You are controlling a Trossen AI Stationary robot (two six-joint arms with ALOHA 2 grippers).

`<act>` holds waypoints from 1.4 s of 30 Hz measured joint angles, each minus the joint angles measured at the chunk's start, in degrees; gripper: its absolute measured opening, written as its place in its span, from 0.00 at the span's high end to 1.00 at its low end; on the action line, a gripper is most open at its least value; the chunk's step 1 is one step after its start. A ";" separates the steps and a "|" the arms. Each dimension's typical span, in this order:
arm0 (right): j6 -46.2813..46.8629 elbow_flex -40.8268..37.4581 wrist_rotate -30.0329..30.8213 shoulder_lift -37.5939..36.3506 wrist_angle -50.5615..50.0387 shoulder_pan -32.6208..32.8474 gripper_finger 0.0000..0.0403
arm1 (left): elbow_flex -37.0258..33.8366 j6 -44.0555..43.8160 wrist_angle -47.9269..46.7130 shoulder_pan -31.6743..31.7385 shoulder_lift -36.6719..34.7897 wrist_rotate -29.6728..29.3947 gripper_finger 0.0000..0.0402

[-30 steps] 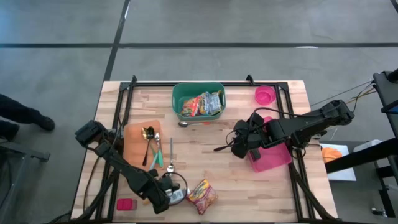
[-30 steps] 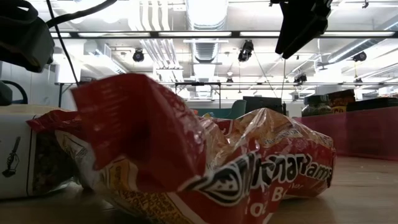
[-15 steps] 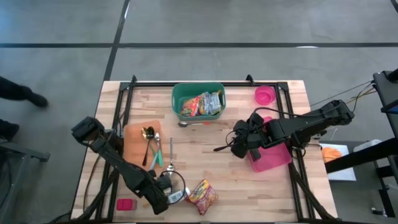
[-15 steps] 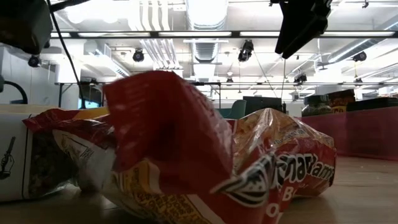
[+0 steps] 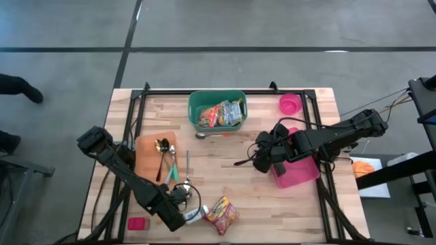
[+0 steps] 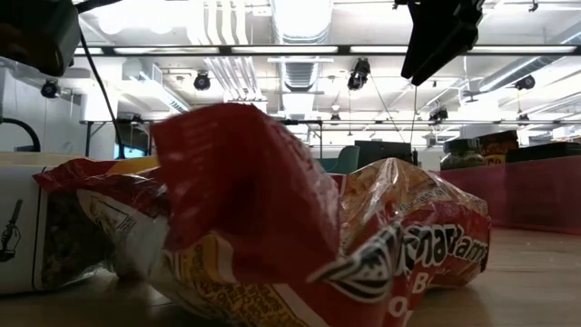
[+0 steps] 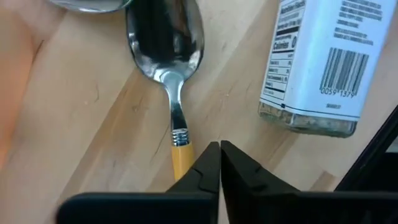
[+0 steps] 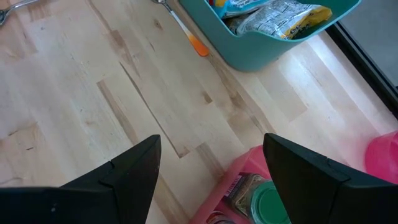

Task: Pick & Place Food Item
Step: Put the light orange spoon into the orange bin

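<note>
table (image 5: 320, 105) has open room mid-board; green bin (image 5: 196, 102) at far edge already holds snack packs, so task looks partly done. red snack bag (image 5: 221, 213) lies unplaced near front edge. right gripper (image 5: 259, 155) hovers mid-table, fingers spread, empty. left gripper (image 5: 184, 211) low beside white spice bottle (image 7: 320, 62), fingers pressed together over spoon (image 7: 166, 56), holding nothing
</note>
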 joint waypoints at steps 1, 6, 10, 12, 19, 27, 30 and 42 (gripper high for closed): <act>0.00 0.00 0.00 0.00 0.00 0.00 0.30 | 0.00 -0.80 0.00 0.00 0.00 0.00 0.93; 0.00 0.00 0.05 0.00 0.00 -0.02 0.30 | -0.55 -2.79 -0.18 0.02 -0.04 -0.90 0.74; -0.01 0.00 0.09 0.00 -0.02 -0.02 0.30 | -1.05 -3.69 -0.33 0.02 0.25 -4.85 0.64; 0.00 0.00 0.11 0.00 -0.02 -0.02 0.30 | -1.05 -2.79 -0.38 0.02 1.04 -6.16 0.62; 0.00 -0.04 0.15 0.00 -0.06 -0.02 0.30 | -1.03 1.28 -0.45 0.07 3.96 -6.15 0.68; -0.24 -0.07 0.17 0.00 -0.13 -0.02 0.30 | -0.83 1.75 -0.95 0.07 6.08 -6.12 0.77; -0.59 -0.07 0.20 0.00 -0.11 -0.02 0.30 | -0.81 1.72 -0.86 0.07 6.35 -5.98 0.81; -0.64 -0.09 0.22 0.00 -0.10 -0.02 0.30 | -0.53 1.31 -0.38 0.35 6.34 -4.25 0.99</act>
